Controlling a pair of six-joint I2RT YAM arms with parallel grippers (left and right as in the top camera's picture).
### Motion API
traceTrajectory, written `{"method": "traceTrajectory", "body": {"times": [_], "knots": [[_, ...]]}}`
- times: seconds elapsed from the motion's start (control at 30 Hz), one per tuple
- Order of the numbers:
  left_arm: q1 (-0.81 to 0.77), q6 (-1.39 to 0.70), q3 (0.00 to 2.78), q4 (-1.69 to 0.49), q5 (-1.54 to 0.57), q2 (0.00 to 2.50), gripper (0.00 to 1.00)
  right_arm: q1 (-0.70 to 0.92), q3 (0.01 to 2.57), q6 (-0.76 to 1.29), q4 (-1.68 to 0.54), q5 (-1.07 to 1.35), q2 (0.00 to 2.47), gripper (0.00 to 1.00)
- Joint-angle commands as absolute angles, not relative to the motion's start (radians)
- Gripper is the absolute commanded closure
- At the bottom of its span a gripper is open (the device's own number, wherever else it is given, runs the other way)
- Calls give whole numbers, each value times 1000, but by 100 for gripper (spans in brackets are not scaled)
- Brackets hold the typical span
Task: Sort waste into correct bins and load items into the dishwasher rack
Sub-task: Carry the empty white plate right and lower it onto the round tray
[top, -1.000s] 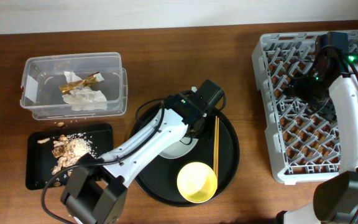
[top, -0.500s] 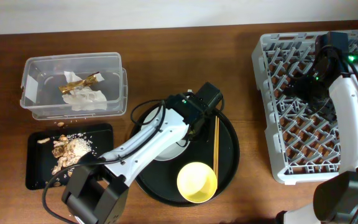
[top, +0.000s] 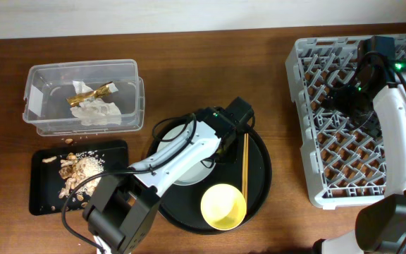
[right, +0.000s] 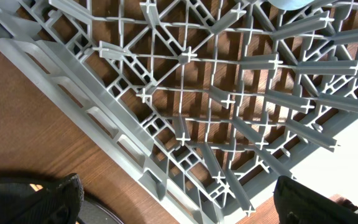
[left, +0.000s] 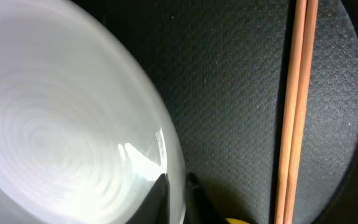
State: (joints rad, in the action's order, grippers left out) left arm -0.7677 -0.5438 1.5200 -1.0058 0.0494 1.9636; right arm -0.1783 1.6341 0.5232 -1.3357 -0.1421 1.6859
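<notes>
- Find the pale grey plate [left: 55, 124] lying flat on the round black tray [left: 229, 93], partly under the left arm. Note the chopsticks [left: 297, 112] to its right, near but not touching, and the yellow bowl [top: 223, 206] nearer the tray's front edge.
- Expect a stiff, smooth, glossy disc. Judge it light enough for one arm, probably slippery on the glaze, and liable to chip or crack if dropped.
- Take hold at the raised rim, one finger inside the lip and one outside. Treat a grasp across the full width as hopeless on so broad a plate.
- See the left gripper [left: 178, 186] placed for exactly that, fingers close together and straddling the rim on the plate's right side. Cannot tell whether clamped on it or merely flanking it.
- See the right gripper [right: 173, 202] spread as wide as can be, holding nothing, over the lattice of the dishwasher rack [top: 298, 141], well apart from the plate.
- Compared with a second ago, note a slight shift of the left wrist further over the tray and a swing of that arm's lower links to the right. Note the plate moved left and lowered, but no change in bowl, chopsticks or right arm.
</notes>
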Motion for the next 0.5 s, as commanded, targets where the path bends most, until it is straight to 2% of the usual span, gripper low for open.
{"method": "traceTrajectory", "body": {"times": [0.0, 0.23, 0.37, 0.4, 0.47], "knots": [[-772, -556, 1519, -1009, 18, 1971, 67, -184, 1636, 532, -1338, -162, 1689, 1], [-744, -556, 1592, -1139, 21, 1967, 64, -184, 1636, 532, -1338, -162, 1689, 1], [-676, -553, 1691, -1272, 132, 1966, 61, -184, 1636, 532, -1336, -162, 1689, 1], [-653, -553, 1708, -1301, 170, 1966, 52, -184, 1636, 532, -1335, -162, 1689, 1], [-611, -553, 1718, -1339, 207, 1965, 25, -184, 1636, 532, -1335, -162, 1689, 1]]}}
